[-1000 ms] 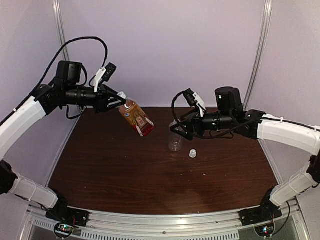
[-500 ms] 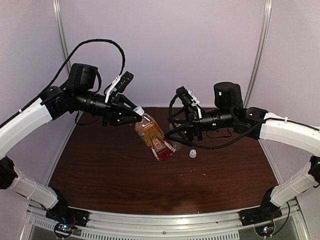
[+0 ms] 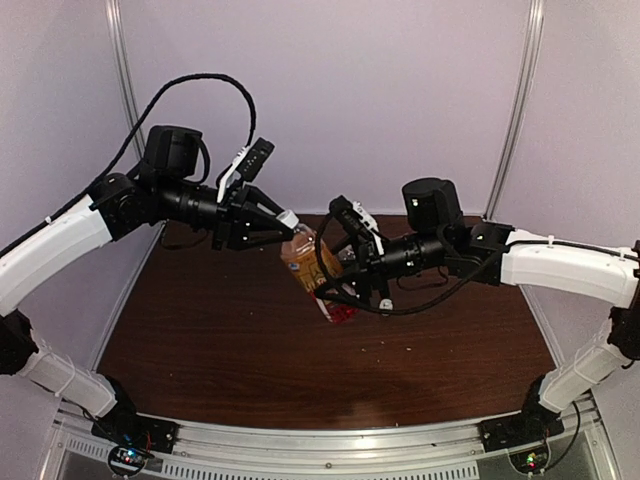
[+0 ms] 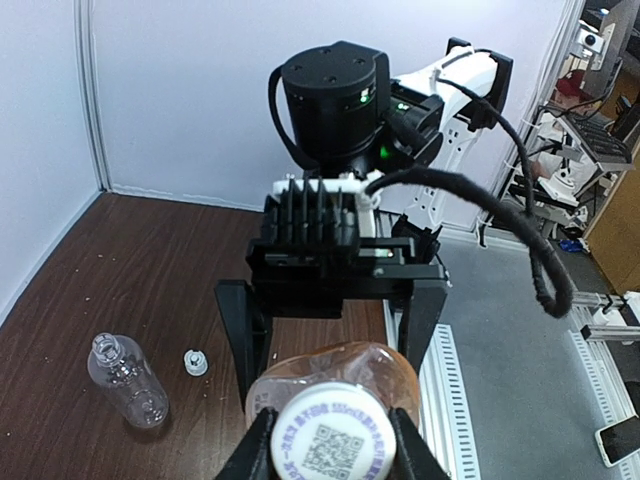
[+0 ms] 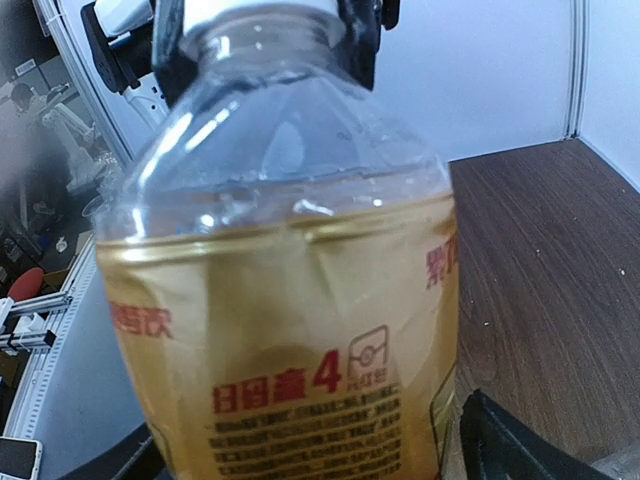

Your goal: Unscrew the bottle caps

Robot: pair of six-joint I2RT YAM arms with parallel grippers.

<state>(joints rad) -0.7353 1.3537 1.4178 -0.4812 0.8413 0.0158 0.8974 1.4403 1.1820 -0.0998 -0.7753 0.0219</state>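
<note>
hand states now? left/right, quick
Left hand: closed on the white cap of the amber bottle.
Right hand: straddling the bottle body; grip cannot be told.

Items by count. Bottles, two: one labelled bottle (image 3: 300, 255) and one clear bottle (image 4: 127, 380). Caps, two, both white: one fitted cap (image 4: 331, 445) on the labelled bottle and one loose cap (image 4: 195, 361) lying on the table (image 3: 220, 350). Tables, one, of dark brown wood. Arms, two: the left arm (image 3: 60, 240) and the right arm (image 3: 570, 265). Grippers, two, one per arm: the left gripper (image 3: 283, 222) and the right gripper (image 3: 335, 290), each with two fingers, four fingers in all. Metal posts at the back corners, two: the left post (image 3: 120, 60) and the right post (image 3: 521, 90).
</note>
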